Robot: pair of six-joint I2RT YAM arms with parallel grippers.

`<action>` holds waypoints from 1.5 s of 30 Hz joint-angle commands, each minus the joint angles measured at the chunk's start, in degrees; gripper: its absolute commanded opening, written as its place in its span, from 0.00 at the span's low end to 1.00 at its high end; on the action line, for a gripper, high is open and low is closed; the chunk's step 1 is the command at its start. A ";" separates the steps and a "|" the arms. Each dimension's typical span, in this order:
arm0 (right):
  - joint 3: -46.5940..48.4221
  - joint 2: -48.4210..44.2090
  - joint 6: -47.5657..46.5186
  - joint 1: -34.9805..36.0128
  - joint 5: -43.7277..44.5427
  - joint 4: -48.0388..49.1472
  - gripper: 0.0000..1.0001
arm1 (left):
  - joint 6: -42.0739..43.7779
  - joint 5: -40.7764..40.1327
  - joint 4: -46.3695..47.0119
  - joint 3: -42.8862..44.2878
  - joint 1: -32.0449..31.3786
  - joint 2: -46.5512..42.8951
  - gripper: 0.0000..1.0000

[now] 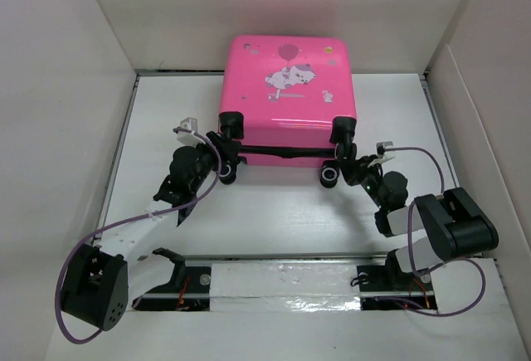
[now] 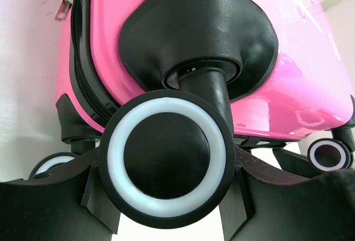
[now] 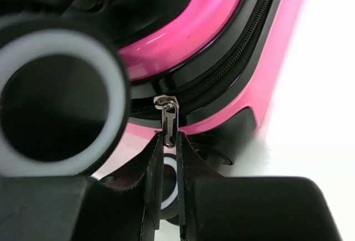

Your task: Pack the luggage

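Two hands engage the luggage (image 1: 286,100): left hand (image 2: 166,199) clamps a wheel (image 2: 166,152), right hand (image 3: 169,149) pinches the zipper pull (image 3: 166,116). Draw steadily along the track.

White table (image 1: 274,212), pink luggage (image 1: 286,95) lying flat

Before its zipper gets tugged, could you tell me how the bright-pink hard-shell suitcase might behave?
The bright-pink hard-shell suitcase looks rigid, so tugging its metal zipper pull would probably slide it, not flex it. Lying flat, it seems unlikely to roll. The left gripper clamped on one black wheel may brace it.
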 commanded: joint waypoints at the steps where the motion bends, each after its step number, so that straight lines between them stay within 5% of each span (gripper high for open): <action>1: -3.47 -1.77 -3.60 10.01 8.15 18.08 0.00 | -1.90 2.27 12.07 1.14 0.16 -0.92 0.00; 8: -0.15 1.54 -11.77 39.10 53.01 12.54 0.00 | -6.30 6.41 16.83 2.02 -2.74 2.50 0.00; 13: 9.60 10.08 -18.21 47.94 63.81 14.21 0.00 | -8.50 10.02 19.38 2.28 -2.74 3.74 0.00; 18: 10.06 6.50 -13.65 46.46 63.11 5.09 0.00 | -5.61 5.20 14.38 2.28 -2.74 -0.65 0.00; 23: -1.07 -3.79 -3.38 36.89 60.24 1.81 0.02 | -3.06 2.46 11.12 2.28 -2.74 -3.56 0.00; 32: -2.17 -18.99 -4.15 17.48 35.65 -12.06 0.51 | -2.09 1.84 10.50 2.37 -2.74 -4.53 0.00; 36: 0.64 -17.87 -5.81 12.89 27.00 -14.26 0.54 | -1.82 2.02 10.59 2.11 -2.74 -4.09 0.00; 45: 4.52 -12.16 -5.99 9.80 23.12 -13.40 0.48 | -1.74 2.46 11.38 1.84 -2.74 -3.30 0.00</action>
